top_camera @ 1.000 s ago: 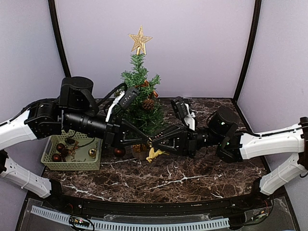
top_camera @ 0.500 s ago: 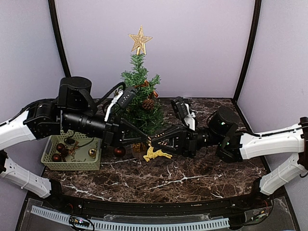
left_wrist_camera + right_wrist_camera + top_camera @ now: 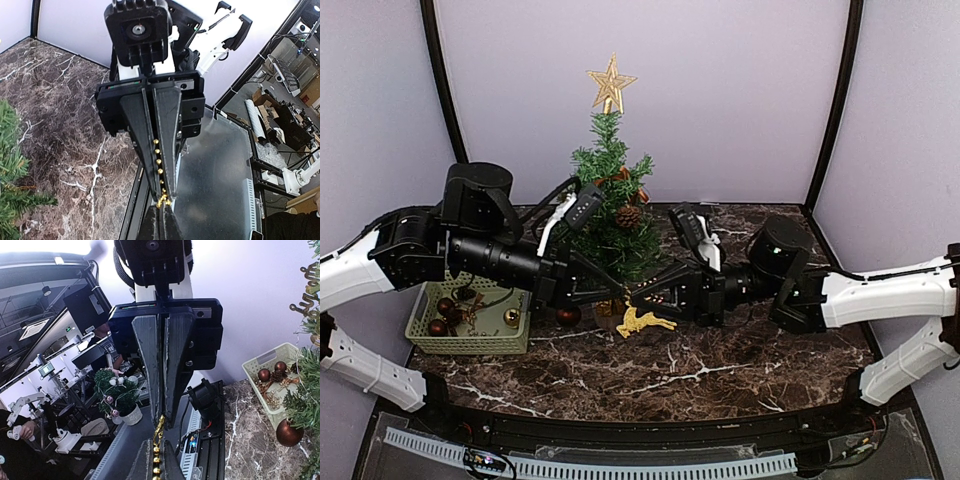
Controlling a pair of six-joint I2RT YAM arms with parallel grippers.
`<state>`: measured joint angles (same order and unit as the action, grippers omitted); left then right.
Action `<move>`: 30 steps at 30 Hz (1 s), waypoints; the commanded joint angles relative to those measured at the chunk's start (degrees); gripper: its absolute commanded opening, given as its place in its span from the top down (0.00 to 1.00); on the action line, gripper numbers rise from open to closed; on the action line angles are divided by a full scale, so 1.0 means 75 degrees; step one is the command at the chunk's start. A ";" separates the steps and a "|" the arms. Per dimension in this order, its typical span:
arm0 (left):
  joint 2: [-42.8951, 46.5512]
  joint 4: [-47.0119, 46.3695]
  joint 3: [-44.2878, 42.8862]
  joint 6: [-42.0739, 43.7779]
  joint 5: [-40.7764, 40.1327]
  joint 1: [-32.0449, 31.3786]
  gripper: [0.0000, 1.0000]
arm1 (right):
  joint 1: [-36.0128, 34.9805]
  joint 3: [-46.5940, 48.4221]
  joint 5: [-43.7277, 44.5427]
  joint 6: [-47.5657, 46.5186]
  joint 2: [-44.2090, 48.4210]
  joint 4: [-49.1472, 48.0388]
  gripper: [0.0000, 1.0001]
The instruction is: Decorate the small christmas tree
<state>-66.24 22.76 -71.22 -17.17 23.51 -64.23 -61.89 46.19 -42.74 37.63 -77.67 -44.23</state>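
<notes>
A robotics lab, seen from my remote station.
I work inside a booth of plain lavender backdrop panels point(image 3: 650, 100) set around a marble-patterned table point(image 3: 720, 370), with a white slotted cable duct point(image 3: 620, 468) along its near edge. Past the booth, my right wrist camera picks up lit monitors point(image 3: 47, 371), a white robot arm point(image 3: 20, 405) and a small decorated tree point(image 3: 117, 390) in a white pot. My left wrist camera shows cardboard boxes point(image 3: 260, 95) among equipment on the floor.

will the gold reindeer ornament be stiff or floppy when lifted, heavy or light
Its bead string is a run of tiny separate gold beads, so likely floppy. The gold reindeer looks thin and flat, so probably light and apt to swing.
</notes>
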 commanded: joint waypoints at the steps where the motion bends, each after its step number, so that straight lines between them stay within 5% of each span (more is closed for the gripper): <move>1: 0.0148 0.0438 -0.0136 0.0125 0.0100 0.0021 1.00 | -0.0051 0.0338 0.0209 -0.0451 0.0291 0.0597 1.00; 30: -0.0032 0.0299 -0.0043 0.0180 0.0433 0.0021 1.00 | -0.0052 0.0512 0.0191 -0.0488 0.0125 0.0832 1.00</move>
<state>-66.41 24.58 -71.22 -16.67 25.10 -64.16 -61.89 48.12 -41.98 34.35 -76.88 -36.16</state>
